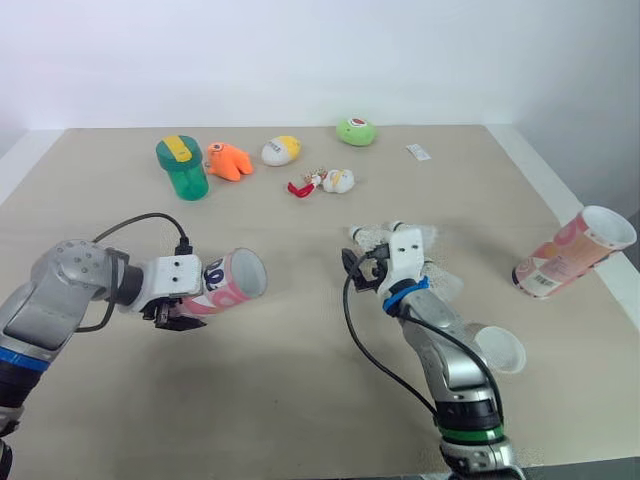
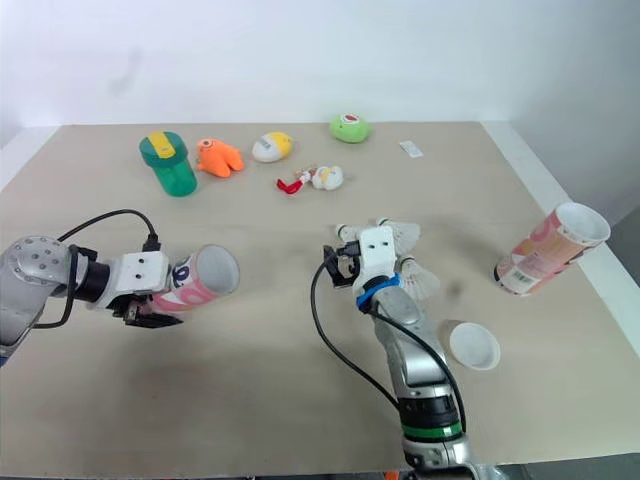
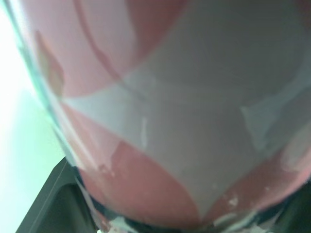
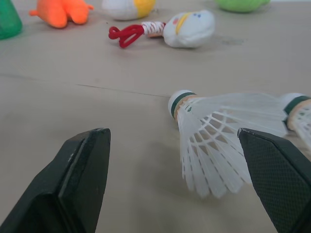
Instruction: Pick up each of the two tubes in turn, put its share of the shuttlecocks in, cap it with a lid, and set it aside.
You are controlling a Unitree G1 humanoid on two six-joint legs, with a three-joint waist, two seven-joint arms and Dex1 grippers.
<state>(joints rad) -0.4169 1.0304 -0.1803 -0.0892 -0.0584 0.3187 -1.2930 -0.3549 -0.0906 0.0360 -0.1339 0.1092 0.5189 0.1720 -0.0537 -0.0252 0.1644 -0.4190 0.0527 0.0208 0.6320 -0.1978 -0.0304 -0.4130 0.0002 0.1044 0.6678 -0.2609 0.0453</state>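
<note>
Showing the counter point(image 1: 300, 400) from the head cameras, with both arms reaching over it. The left hand point(image 1: 172, 314) is pinched on the first tube point(image 1: 232, 281), a pink-and-white cylinder held on its side over the left part of the counter, its open mouth turned toward the counter's middle. In the left wrist view the tube's wall lies directly against the camera, with a dark finger at either side of it.

The right hand point(image 4: 172, 133) is spread wide, low over the counter near its centre, gripping nothing. One white shuttlecock point(image 4: 214, 141) lies on its side between the two fingers, its cork pointing toward the far edge; a second shuttlecock point(image 4: 299, 114) lies just beside it. Whether either finger touches the feathers cannot be told.

The second tube point(image 1: 570, 255) stands upright at the right edge, open mouth upward. A white lid point(image 2: 473, 345) rests flat near the right arm, toward the near right corner.

Along the far edge stand a green cup point(image 1: 182, 168), an orange toy point(image 1: 229, 161), a white-and-yellow toy point(image 1: 281, 150) and a green toy point(image 1: 355, 131); a small white toy with a red cord point(image 1: 325, 182) lies nearer the centre.
</note>
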